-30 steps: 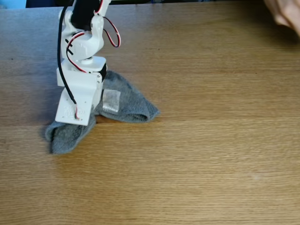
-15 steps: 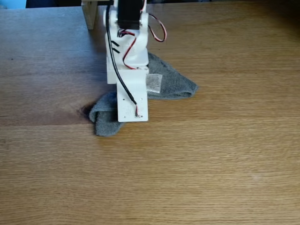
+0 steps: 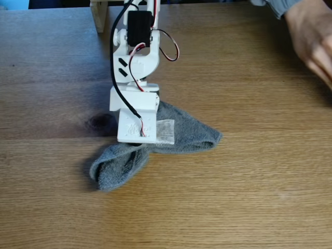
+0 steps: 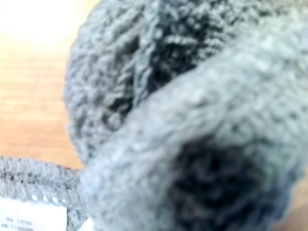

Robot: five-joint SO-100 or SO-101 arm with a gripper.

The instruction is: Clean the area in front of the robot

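Oak tabletop (image 3: 249,171) filled the fixed view from edge to edge, light and finely grained, with a plank seam running across at about mid-height and a dark oval knot (image 3: 101,122) just left of centre. This area lay in front of the robot (image 3: 136,67), the small white arm that reached in from 12 o'clock, its black servo block uppermost and red, black and white wires looping down its body. The flat white plates of the gripper (image 3: 136,136) pressed down onto a grey towel cloth (image 3: 155,142). Whether the plates pinched the cloth or merely rested on it could not be told, since the plates hid their own tips.

The cloth spread out from under the gripper in two lobes: one folded lump toward 7 o'clock, the other a flatter wedge pointing toward 3 o'clock. A white care label (image 3: 165,130) lay on the cloth just right of the plates. The knot sat at 9 o'clock from the gripper, just beside it and clear of the cloth.

A pale wooden post (image 3: 99,14) stood at the far edge, at about 11 o'clock. A person's hand (image 3: 311,36) entered from the 2 o'clock corner, well apart from the arm.

In the wrist view, blurred grey towelling (image 4: 192,120) bulked close to the lens, with the label (image 4: 31,219) at 7 o'clock and bare wood (image 4: 29,96) at 9 o'clock.
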